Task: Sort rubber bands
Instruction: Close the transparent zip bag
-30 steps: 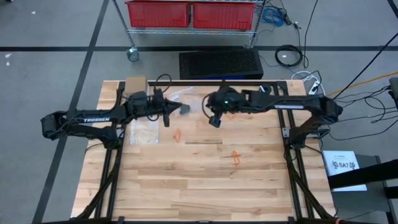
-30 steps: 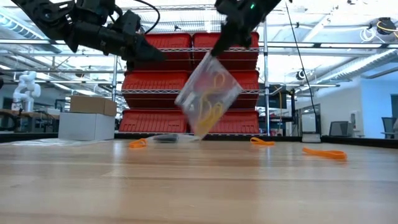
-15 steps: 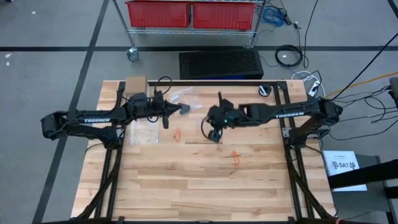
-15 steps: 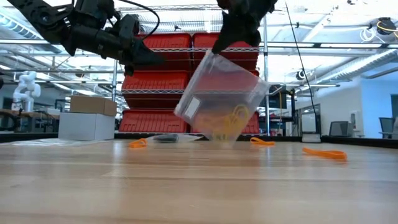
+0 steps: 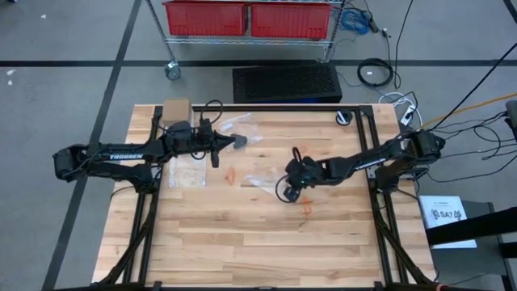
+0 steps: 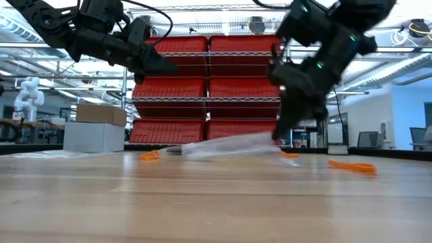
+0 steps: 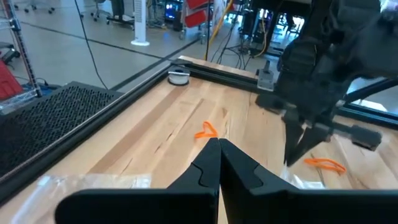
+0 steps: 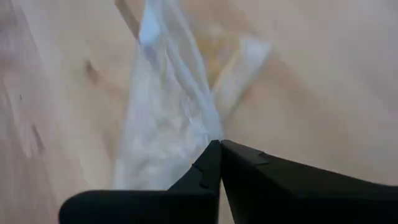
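Observation:
My right gripper (image 5: 284, 191) is low over the table's middle, shut on a clear plastic bag (image 5: 261, 179) that lies nearly flat on the wood (image 6: 223, 144). Pale yellow rubber bands (image 8: 219, 55) show faintly through the bag. Loose orange rubber bands lie on the table (image 5: 230, 175) (image 5: 307, 205) (image 6: 351, 165). My left gripper (image 5: 240, 141) hovers shut and empty above the far left part of the table (image 6: 165, 66); its wrist view shows its shut fingers (image 7: 218, 147) and an orange band (image 7: 205, 130) beyond them. My right gripper pinches the clear bag's edge (image 8: 208, 134) between its two fingers, with crumpled film bunched at the fingertips. The fingers come slanting down from above on the table's right side. The bag lies stretched out on the table away from the fingers, toward the left.
A second clear bag (image 5: 184, 171) lies under my left arm and another (image 5: 239, 123) near the far edge. A cardboard box (image 5: 176, 107) sits at the far left corner, a small round object (image 5: 345, 118) at the far right. Red bins stand beyond the table.
My right gripper has moved down and toward the table's near right, still shut on the bag. The bag hung tilted in the air below the fingers a second ago; it has swung down and now lies almost flat on the wood.

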Motion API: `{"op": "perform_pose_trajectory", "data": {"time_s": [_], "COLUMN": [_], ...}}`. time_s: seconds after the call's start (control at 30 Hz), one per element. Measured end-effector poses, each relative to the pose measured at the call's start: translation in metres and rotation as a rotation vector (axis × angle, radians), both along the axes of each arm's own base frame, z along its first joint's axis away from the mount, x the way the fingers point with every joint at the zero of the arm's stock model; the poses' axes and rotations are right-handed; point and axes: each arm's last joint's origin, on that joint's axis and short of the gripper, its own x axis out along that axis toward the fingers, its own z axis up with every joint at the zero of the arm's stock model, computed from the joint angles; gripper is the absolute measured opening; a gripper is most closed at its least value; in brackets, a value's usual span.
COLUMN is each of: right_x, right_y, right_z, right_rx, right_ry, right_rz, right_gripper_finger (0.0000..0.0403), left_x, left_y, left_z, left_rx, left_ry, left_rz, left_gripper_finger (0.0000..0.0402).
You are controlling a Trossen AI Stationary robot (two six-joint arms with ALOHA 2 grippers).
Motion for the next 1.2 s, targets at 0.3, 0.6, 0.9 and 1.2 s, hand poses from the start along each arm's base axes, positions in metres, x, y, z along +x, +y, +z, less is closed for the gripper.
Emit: {"op": "perform_pose_trajectory", "data": {"time_s": [0.3, 0.6, 0.9, 1.2], "right_x": [0.007, 0.030, 0.052, 0.089], "right_y": [0.002, 0.006, 0.014, 0.008], "right_z": [0.005, 0.039, 0.040, 0.013], "right_rx": [0.094, 0.061, -0.004, -0.092], "right_ry": [-0.104, -0.215, -0.199, 0.038], "right_rz": [0.004, 0.058, 0.099, 0.102], "right_gripper_finger": [0.0079, 0.0196, 0.0207, 0.0222], "left_x": [0.000, -0.001, -0.001, 0.000], "left_y": [0.000, 0.000, -0.002, -0.004], "left_z": [-0.003, -0.004, -0.008, -0.008], "left_rx": [-0.019, -0.016, -0.021, -0.024], "left_ry": [0.023, 0.035, 0.083, 0.081], "left_rz": [0.001, 0.000, -0.022, -0.049], "left_gripper_finger": [0.0006, 0.0006, 0.0006, 0.0006]}}
